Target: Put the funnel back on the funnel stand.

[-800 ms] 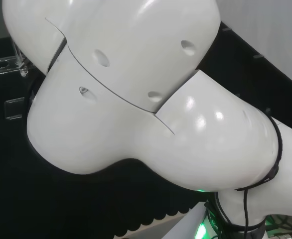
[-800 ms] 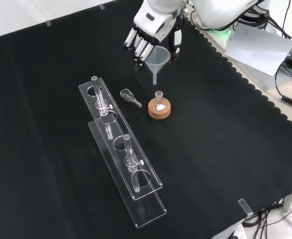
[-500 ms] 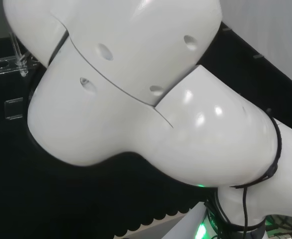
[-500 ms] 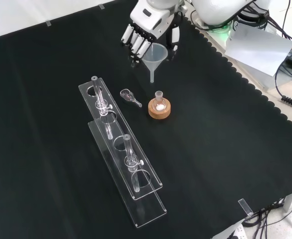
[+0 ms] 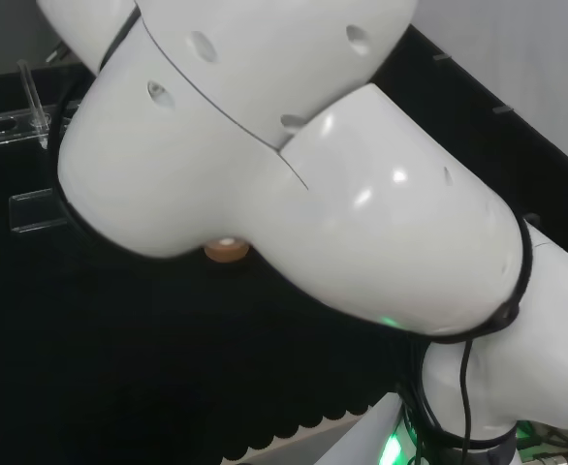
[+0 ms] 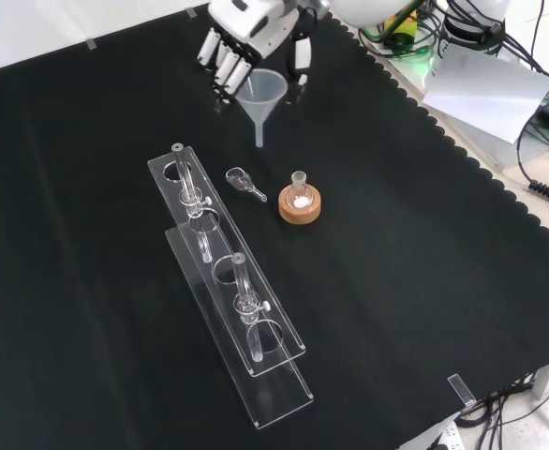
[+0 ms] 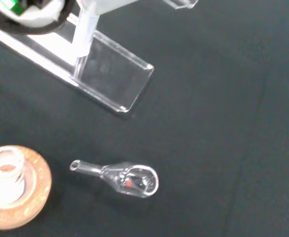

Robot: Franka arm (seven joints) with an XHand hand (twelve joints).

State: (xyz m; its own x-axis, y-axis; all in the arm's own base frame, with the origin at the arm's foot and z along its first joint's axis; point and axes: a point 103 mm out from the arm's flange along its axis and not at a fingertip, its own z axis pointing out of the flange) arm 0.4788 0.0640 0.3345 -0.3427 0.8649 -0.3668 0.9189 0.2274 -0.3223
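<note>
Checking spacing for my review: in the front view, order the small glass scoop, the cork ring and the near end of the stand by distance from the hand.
1. Small glass scoop, below the hand.
2. Cork ring, to the scoop's right.
3. Stand's near end, lowest in view.

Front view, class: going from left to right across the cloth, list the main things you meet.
Funnel stand → small glass scoop → flask on its cork ring; the funnel, held in the hand, is above these.
</note>
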